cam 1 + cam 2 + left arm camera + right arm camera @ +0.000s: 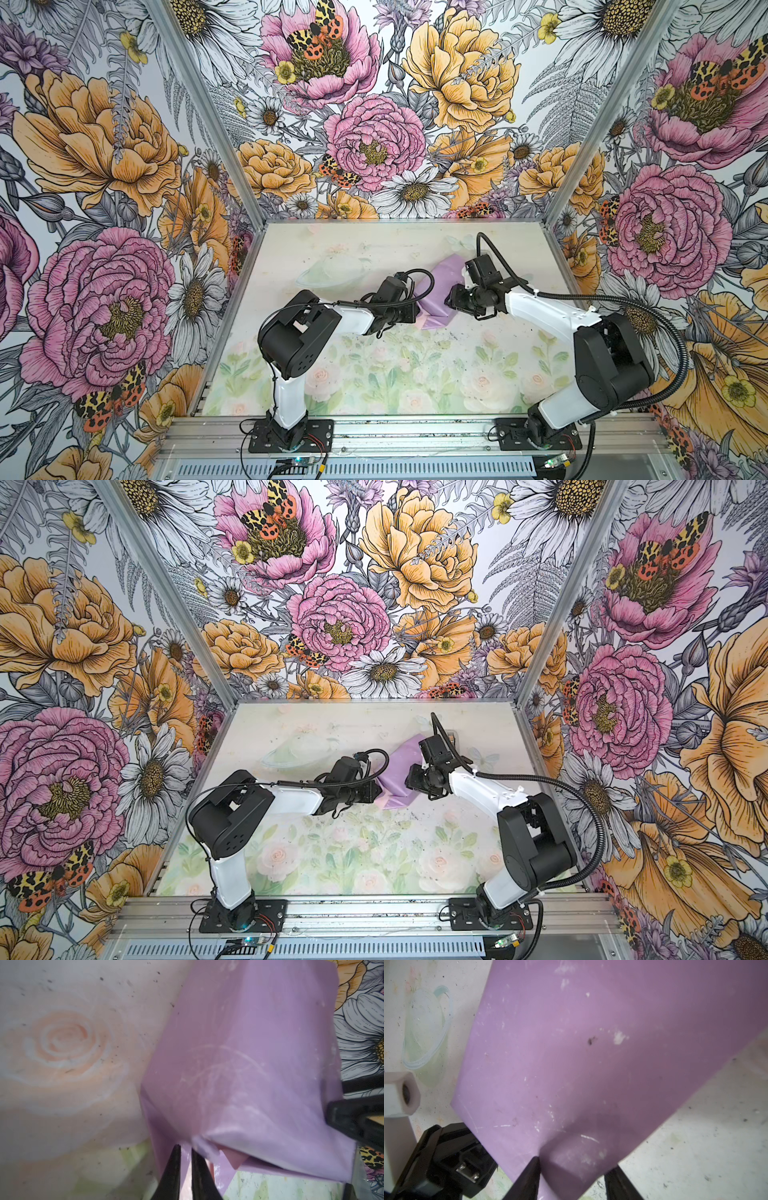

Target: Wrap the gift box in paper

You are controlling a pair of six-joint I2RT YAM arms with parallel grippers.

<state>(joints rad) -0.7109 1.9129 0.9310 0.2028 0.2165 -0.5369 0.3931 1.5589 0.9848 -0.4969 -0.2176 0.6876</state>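
Note:
The paper (439, 286) (397, 771) lies mid-table, lilac side out, draped and folded over a boxy shape. The gift box itself is hidden under it. My left gripper (417, 309) (376, 791) comes at the bundle from the left. In the left wrist view this left gripper (185, 1147) is shut on a thin flap of the paper (249, 1064), with a pink underside corner beside it. My right gripper (449, 300) (409, 780) reaches in from the right. In the right wrist view this right gripper (576, 1162) has its fingers on either side of a paper-covered corner of the paper (571, 1053).
The table mat (395, 365) is pale, floral and speckled, with a printed oval (332, 270) left of the bundle. Flowered walls and metal posts close in the back and sides. A pale block with a round hole (402, 1095) shows beside the left arm's black camera housing (452, 1161).

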